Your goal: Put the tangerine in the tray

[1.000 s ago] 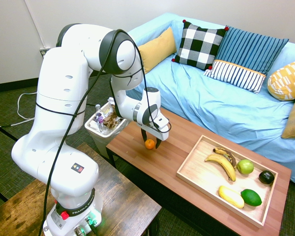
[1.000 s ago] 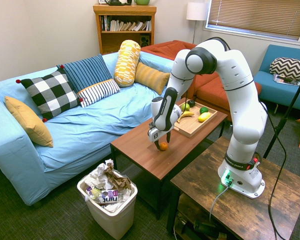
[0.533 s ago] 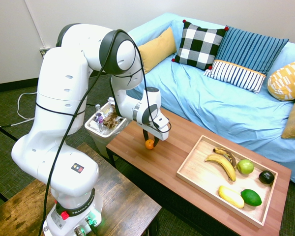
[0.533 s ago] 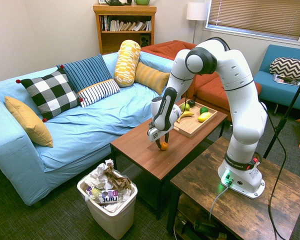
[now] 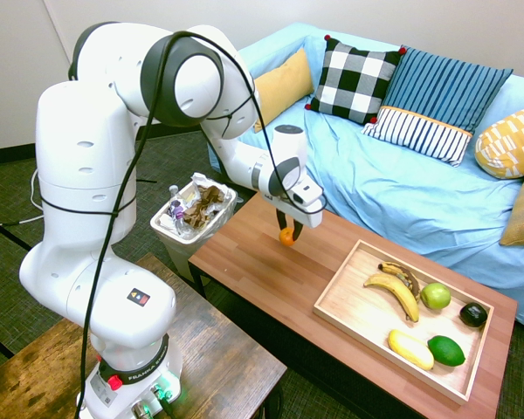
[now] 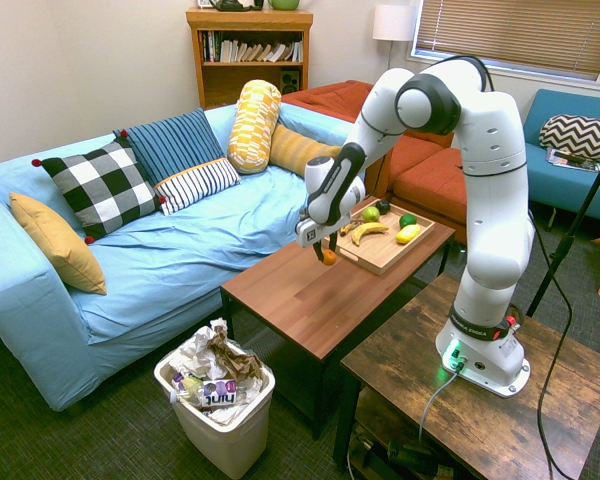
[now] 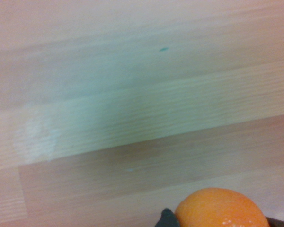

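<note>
Between claw (image 5: 288, 230) fingertips, orange tangerine (image 5: 286, 236)

Both my room views come through bright and mostly sharp, with daylight showing at the window blinds (image 6: 525, 40) and deep shadow under the coffee table (image 5: 332, 249). Up close, my wrist view is soft: the wood grain blurs under a greenish cast, a pale glare patch sits on it, and small highlights dot the tangerine (image 7: 220, 210).

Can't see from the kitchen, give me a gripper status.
Gripper shut on tangerine, held above the table. Tray not reached. Nothing seen blocking the way.
</note>
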`<state>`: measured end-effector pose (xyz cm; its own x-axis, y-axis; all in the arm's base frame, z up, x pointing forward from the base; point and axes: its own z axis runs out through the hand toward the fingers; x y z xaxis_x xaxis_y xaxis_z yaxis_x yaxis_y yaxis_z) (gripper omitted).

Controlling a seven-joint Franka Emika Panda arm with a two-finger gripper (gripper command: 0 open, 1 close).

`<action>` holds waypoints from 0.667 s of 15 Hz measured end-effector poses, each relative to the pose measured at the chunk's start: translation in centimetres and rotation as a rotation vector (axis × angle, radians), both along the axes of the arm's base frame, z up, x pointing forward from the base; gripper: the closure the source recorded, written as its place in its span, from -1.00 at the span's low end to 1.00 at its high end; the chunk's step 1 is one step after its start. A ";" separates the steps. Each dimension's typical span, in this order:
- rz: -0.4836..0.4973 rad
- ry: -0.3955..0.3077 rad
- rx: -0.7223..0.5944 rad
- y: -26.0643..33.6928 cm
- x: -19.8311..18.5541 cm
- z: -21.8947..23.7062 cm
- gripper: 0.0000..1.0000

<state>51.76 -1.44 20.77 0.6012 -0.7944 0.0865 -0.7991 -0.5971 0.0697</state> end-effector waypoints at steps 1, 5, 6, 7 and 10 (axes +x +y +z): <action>-0.023 -0.015 0.003 -2.4 0.4 1.8 1.00; -0.155 -0.040 0.002 -17.0 0.2 4.3 1.00; -0.189 -0.037 -0.001 -20.1 -0.1 3.8 1.00; -0.223 -0.031 -0.004 -22.7 -0.2 2.9 1.00; -0.307 -0.007 -0.024 -28.3 0.1 -0.7 1.00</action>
<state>51.90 -29.72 20.07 0.3325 -0.9366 0.1103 -0.9425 -0.3257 0.0746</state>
